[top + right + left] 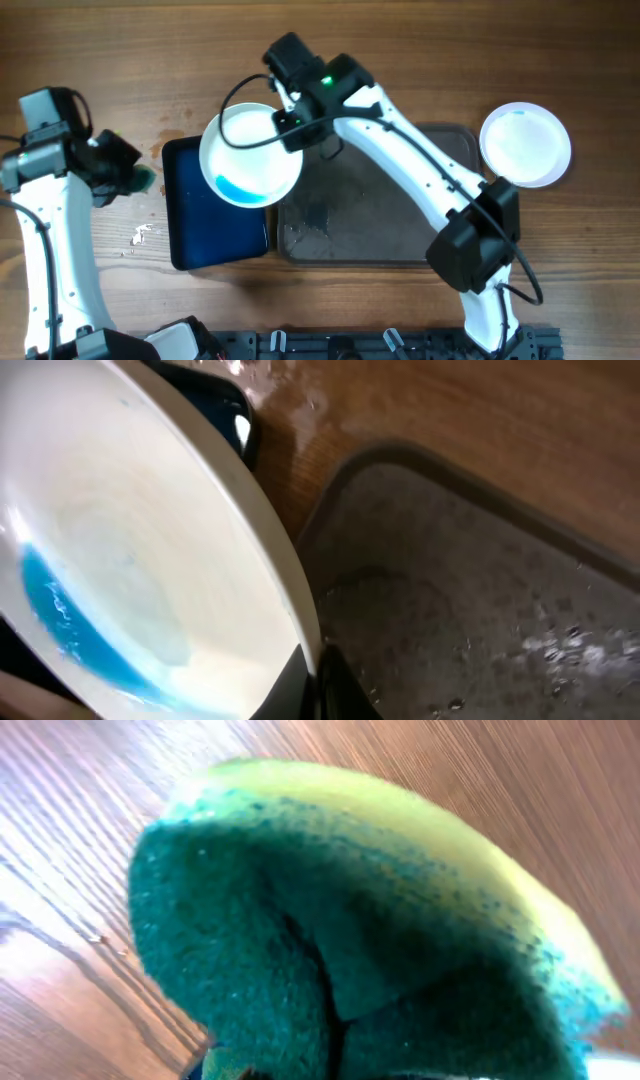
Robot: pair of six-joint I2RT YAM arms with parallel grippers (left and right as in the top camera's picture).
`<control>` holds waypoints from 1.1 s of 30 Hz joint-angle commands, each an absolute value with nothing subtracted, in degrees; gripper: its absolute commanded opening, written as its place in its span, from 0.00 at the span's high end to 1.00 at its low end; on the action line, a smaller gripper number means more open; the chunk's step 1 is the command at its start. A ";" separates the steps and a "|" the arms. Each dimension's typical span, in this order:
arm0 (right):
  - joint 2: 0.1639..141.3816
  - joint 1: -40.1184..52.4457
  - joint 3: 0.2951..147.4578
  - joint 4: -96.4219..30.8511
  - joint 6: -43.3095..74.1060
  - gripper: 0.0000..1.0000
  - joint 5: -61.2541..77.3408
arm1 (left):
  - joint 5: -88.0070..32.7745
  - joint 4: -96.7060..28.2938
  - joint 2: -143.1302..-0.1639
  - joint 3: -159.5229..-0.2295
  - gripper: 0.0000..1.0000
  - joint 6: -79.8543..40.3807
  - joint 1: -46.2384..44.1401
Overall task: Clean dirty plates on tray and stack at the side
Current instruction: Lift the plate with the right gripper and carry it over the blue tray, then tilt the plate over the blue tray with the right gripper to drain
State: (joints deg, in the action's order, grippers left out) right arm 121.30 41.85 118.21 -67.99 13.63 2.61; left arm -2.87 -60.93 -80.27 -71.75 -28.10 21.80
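Right fingers (334, 688) clamp the rim of a blue-smeared plate (250, 155), tilted above the blue tray (215, 235) and the left edge of the grey tray (380, 225). Left fingers (112, 160) pinch a sponge (350, 920) over bare table (420, 50). A second plate (525, 145) lies just beside the grey tray's right corner.

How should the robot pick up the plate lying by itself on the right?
Grab that plate by its raised rim. It lies flat and shallow on the table and looks too wide to pinch across, so the edge is probably the only hold. Come in low from its right side, away from the tray, with one finger over the lip and one under.
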 commanded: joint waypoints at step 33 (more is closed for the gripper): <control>121.51 67.26 121.54 -44.51 -22.94 0.95 -46.48 | -2.94 -59.27 -79.72 -72.47 0.96 -27.42 32.82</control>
